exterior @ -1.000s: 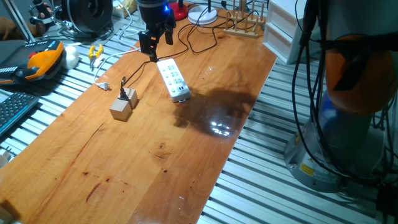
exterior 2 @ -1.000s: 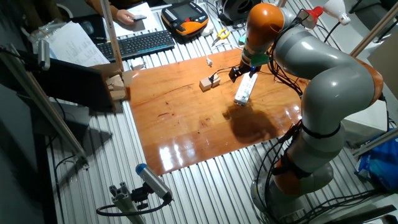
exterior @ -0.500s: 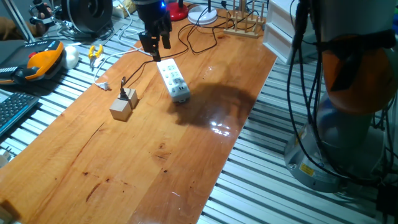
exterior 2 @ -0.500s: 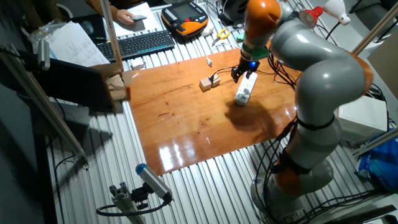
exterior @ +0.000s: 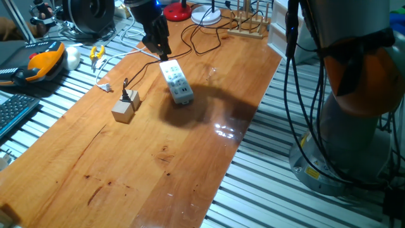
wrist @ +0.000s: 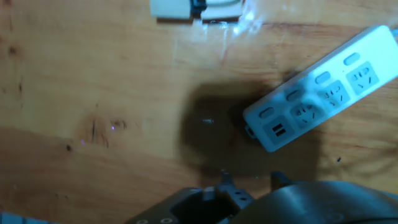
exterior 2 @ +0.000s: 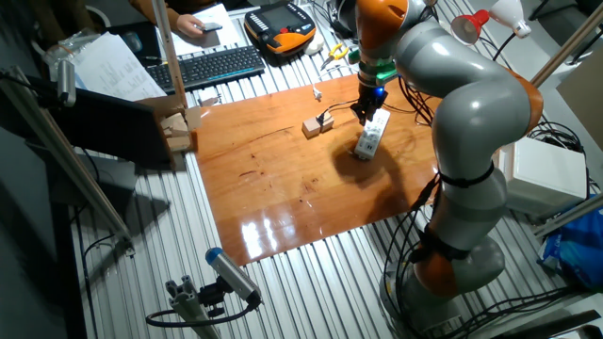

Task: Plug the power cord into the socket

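Note:
The socket is a long white power strip (exterior: 176, 82) lying on the wooden table, also in the other fixed view (exterior 2: 370, 137) and the hand view (wrist: 323, 93). The power cord's small black plug (exterior: 130, 97) rests on a tan wooden cube (exterior: 123, 111) left of the strip; its thin black cord runs back toward the far edge. The plug shows at the top of the hand view (wrist: 198, 6). My gripper (exterior: 158, 47) hovers above the strip's far end (exterior 2: 366, 108). Its fingertips (wrist: 225, 180) stand apart with nothing between them.
A white cable with a grey connector (exterior: 104, 86) lies left of the cube. The strip's own white lead (exterior: 196, 47) loops behind it. A wooden rack (exterior: 248, 24), lamp bases (exterior: 205, 16), yellow pliers (exterior: 96, 54) and an orange pendant (exterior: 41, 63) sit around the far edge.
The arm has swung and the gripper has turned above the strip's far end. The strip, cube and plug have not moved.

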You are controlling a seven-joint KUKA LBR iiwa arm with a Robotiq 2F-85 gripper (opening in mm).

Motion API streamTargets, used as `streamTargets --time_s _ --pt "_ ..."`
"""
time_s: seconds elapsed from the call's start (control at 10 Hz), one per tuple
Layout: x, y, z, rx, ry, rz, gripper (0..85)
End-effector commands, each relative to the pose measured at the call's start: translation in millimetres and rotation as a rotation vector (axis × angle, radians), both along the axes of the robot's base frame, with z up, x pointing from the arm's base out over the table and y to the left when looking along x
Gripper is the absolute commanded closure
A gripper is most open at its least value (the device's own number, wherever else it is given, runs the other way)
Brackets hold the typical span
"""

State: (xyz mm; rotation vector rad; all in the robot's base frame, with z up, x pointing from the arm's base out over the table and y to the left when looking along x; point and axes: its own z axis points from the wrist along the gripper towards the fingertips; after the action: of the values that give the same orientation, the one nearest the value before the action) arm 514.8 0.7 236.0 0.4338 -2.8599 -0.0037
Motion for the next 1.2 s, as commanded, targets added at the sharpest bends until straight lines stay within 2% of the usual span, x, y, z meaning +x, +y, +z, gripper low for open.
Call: streamTargets --time_s 0.0,1.1 --pt "0.0 -0.1 -0.2 -0.001 -0.003 -0.001 85.0" --pt "0.1 -0.3 -0.2 -0.013 -0.011 -0.053 85.0"
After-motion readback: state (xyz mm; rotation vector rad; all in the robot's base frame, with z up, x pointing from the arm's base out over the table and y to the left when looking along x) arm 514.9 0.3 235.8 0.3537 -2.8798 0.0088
